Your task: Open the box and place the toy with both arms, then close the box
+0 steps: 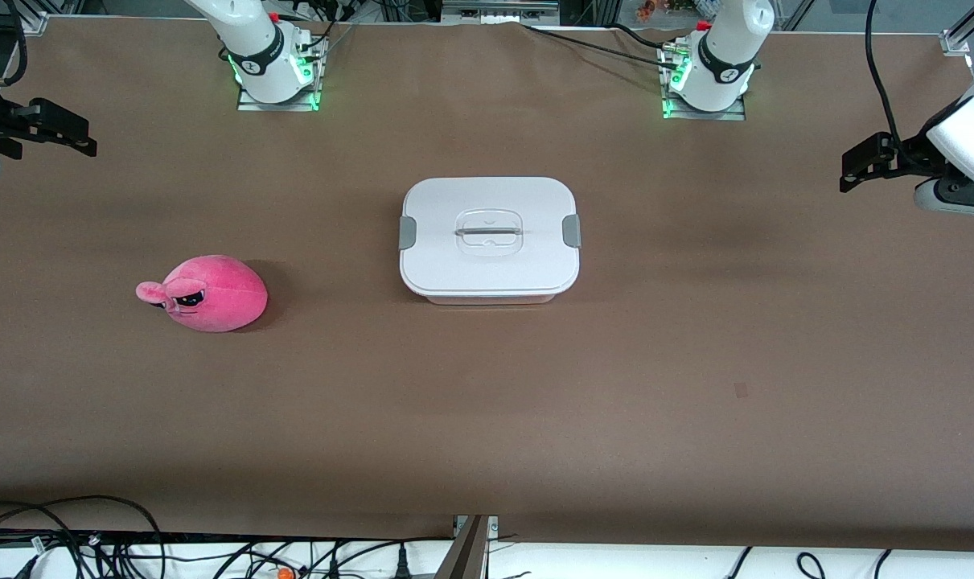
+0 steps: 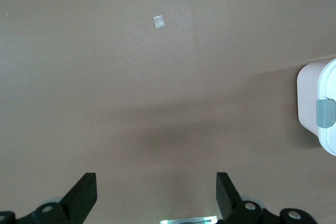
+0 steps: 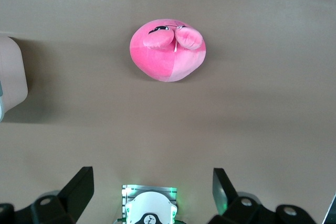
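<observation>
The box [image 1: 489, 265] stands at the table's middle with its flat white lid shut, a grey clip [image 1: 407, 233] at each end and a recessed handle [image 1: 488, 232]. The pink plush toy [image 1: 205, 293] lies on the table toward the right arm's end, a little nearer the front camera than the box. My right gripper [image 1: 84, 137] hangs open and empty over the table's right-arm end. In the right wrist view [image 3: 152, 187] the toy [image 3: 168, 51] shows past it. My left gripper [image 1: 847, 170] hangs open and empty over the table's other end. In the left wrist view [image 2: 156, 192] the box [image 2: 320, 103] shows at the edge.
A small pale patch [image 1: 741, 390] lies on the brown table cover nearer the front camera than the box, and shows in the left wrist view [image 2: 159, 21]. Cables [image 1: 68, 539] run along the table's near edge. The arm bases [image 1: 273, 72] stand at the back edge.
</observation>
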`<state>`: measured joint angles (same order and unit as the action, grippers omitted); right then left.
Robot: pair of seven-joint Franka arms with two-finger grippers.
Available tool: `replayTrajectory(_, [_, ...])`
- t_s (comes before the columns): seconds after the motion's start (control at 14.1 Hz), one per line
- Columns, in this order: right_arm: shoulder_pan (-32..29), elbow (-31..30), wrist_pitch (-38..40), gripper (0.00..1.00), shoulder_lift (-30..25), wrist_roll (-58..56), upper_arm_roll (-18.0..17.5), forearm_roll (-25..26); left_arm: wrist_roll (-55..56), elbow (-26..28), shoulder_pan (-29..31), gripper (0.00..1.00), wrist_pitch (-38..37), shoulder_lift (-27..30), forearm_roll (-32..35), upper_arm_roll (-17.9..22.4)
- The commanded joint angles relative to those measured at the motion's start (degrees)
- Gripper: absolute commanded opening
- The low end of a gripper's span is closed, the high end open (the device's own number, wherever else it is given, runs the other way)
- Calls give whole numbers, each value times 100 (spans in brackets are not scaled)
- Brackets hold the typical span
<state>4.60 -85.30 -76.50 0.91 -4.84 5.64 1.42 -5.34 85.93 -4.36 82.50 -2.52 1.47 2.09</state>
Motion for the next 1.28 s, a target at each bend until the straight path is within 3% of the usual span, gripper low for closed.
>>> replayTrajectory(0.0, [-12, 145, 48, 100, 49, -43, -19, 52, -11, -155, 41, 100, -120, -56, -103, 2])
replayTrajectory(0.85, [-12, 145, 48, 100, 49, -43, -10, 43, -2, -155, -73, 100, -313, -56, -112, -42])
replayTrajectory(1.2, [-21, 145, 48, 100, 49, -52, -10, 43, -2, -146, -345, 100, -840, -204, -542, -454])
